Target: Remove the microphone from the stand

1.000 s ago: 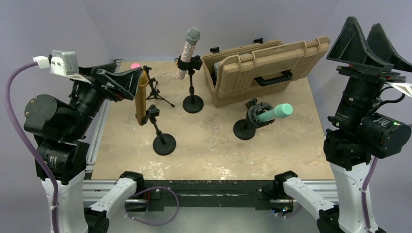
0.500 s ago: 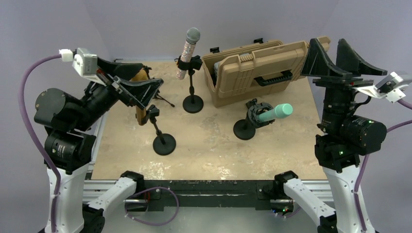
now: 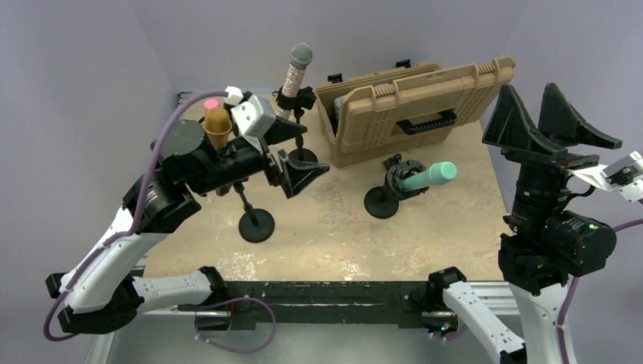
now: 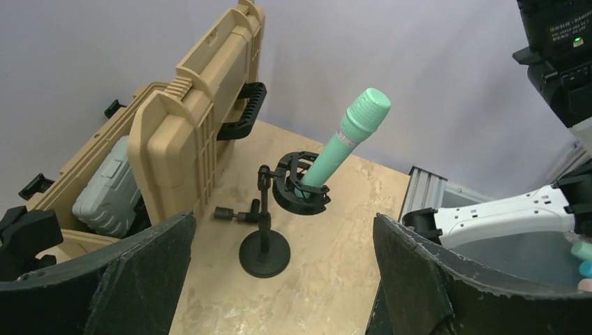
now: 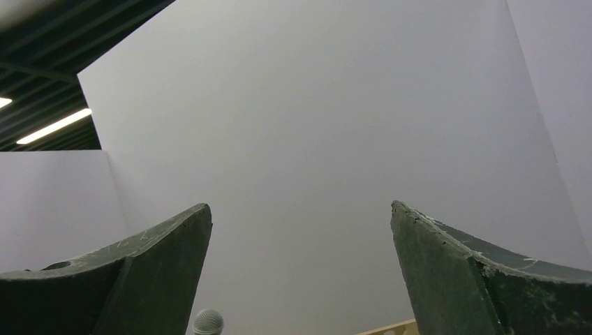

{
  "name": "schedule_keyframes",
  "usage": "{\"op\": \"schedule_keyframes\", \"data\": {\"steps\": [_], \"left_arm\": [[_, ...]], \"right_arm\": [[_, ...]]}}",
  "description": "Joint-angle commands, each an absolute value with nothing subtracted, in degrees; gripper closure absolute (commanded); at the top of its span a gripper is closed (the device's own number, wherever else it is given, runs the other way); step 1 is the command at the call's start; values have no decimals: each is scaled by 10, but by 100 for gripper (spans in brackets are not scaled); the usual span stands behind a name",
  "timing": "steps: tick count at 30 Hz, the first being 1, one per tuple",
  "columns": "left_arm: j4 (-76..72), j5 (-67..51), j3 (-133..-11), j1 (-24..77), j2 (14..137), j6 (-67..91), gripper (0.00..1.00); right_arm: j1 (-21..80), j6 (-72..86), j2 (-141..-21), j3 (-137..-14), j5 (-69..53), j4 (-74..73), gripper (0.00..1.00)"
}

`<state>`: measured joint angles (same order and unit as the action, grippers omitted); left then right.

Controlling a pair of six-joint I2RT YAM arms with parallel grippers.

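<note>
Bench (image 3: 341, 227) first: a pale slab carrying a tan case (image 3: 409, 114) standing open at the back, and several small stands. The left arm (image 3: 189, 163) reaches out over the middle of it. The right arm (image 3: 557, 220) stays at the right edge with its jaws apart, pointing up at the wall and holding nothing.

The left jaws are also spread wide and empty. From the wrist, they frame the green microphone (image 4: 342, 143): it sits midway between them but well ahead, touching neither. It leans in the clip (image 4: 297, 192) of a short black stand (image 4: 264, 252) in front of the case, head up and tilted toward the bench's right edge.

It looks rigid and moderately heavy, with a smooth barrel that could slip in a light pinch. The ribbed head looks like the more delicate part. I'd take it on the bare barrel between clip and head. The stand's round base seems small and light, so a sideways tug would likely drag or topple it; sliding the microphone out along its own axis seems safer.
</note>
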<state>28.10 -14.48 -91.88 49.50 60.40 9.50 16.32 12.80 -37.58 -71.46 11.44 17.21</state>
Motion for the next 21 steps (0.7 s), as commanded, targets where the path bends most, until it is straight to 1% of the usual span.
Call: {"op": "schedule_keyframes", "data": {"steps": [1,3,6,8,15,21], "left_arm": [[263,-36,-935,557,609,3,5],[266,-8,-947,594,627,-37,5],[269,82,-967,679,674,-120,4],[256,120,-974,711,703,-150,4],[178,113,-973,756,777,-178,3],[91,120,-959,775,850,-205,2]], "right_arm": [[162,120,-371,-702,122,179,1],[162,118,-372,-700,124,179,1],[162,116,-367,-700,129,178,1],[162,115,-361,-699,134,178,2],[161,122,-316,-683,148,193,3],[162,122,-281,-667,149,208,3]]}}
